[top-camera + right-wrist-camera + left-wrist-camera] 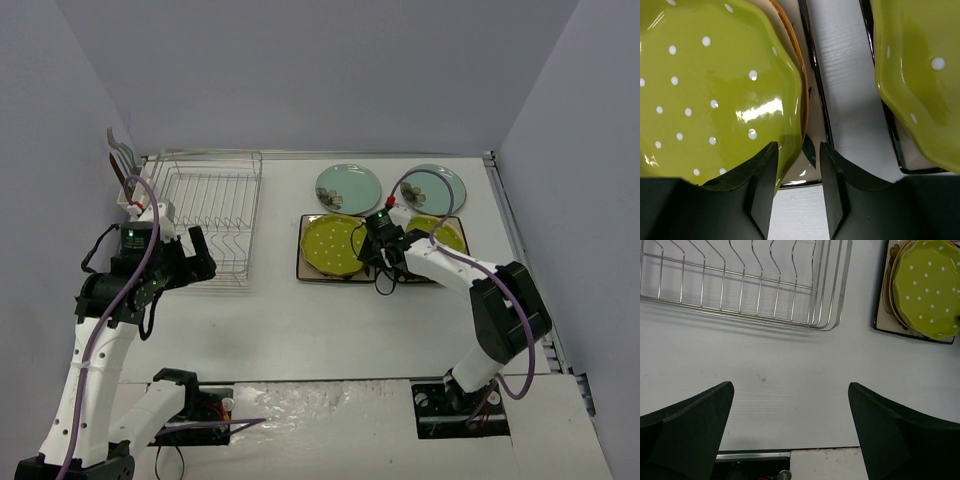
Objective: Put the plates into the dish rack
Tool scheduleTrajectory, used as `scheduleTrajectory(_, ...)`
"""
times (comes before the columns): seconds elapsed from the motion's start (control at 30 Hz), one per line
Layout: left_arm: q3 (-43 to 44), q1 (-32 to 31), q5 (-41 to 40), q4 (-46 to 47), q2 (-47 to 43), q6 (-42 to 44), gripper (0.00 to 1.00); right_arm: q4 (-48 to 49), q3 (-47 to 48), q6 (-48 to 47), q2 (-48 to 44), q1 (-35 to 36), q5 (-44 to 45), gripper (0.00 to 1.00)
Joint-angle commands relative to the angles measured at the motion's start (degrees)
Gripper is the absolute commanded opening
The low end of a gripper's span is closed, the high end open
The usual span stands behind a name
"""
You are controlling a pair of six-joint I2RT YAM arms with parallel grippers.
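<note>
Over the right-hand edge of the left stack, the right fingers (760, 190) stand a narrow slot apart around the scalloped rim of a lime-green white-dotted round plate (705, 90). One finger lies over the glazed face and the other sits just outside the rim. A sliver of gap shows beside the outer finger, so the grip does not look made yet.

That plate tops a stack, with a cream round plate (801, 80) showing an orange-brown edge beneath it and a square dark-rimmed plate (815, 95) at the bottom. A second lime-green dotted plate (920, 75) tops the neighbouring stack just to the right. A pale teal round plate (348, 186) and its twin (432, 186) lie flat behind, at the back of the white tabletop (330, 330). No plate is in the silver wire dish rack (258, 215), which sits well apart to the left. The left fingers (690, 430) hang wide open with nothing between them, over bare tabletop just in front of the rack.

The step in hand looks like picking up the top green plate. To do it well, I judge the outer finger should catch only the green rim, not the cream edge below, or two plates may lift together. Glaze is slick, so a deep bite and a slow, level lift seem wise. The plate should clear the neighbouring stack before it is tilted upright for the prongs.
</note>
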Motion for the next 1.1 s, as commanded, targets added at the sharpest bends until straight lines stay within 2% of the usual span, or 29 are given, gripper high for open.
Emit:
scheduleTrajectory(0.0,1.16,0.17,1.16,2.62,0.30,-0.02,0.97,2.77,3.88,0.85,1.13,0.48,4.51,0.35)
scheduleTrajectory(0.33,0.69,0.16,1.96,2.42,1.41,1.60,0.97,3.13,5.64,0.52,4.68,0.48,6.03,0.28)
scheduleTrajectory(0.43,0.54,0.08,2.21,2.78,1.73,1.45,0.97,3.48,5.88,0.14,5.16,0.46,6.79,0.22)
scheduleTrajectory(0.63,-0.24,0.17,3.79,3.71,2.12,0.17,0.97,3.40,6.28,-0.91,5.05,0.39,7.61,0.03)
scheduleTrajectory(0.7,-0.73,0.17,4.61,4.35,2.15,-1.29,0.97,3.41,6.47,-1.18,4.03,0.39,7.57,0.00)
scheduleTrajectory(0.9,-3.09,-0.83,8.66,8.15,2.62,-8.61,0.97,2.27,7.21,-1.06,0.38,0.39,6.85,0.00)
scheduleTrajectory(1.07,-4.32,-7.20,7.71,13.65,5.01,-17.70,0.97,-0.45,8.68,0.35,-3.27,0.30,5.66,0.00)
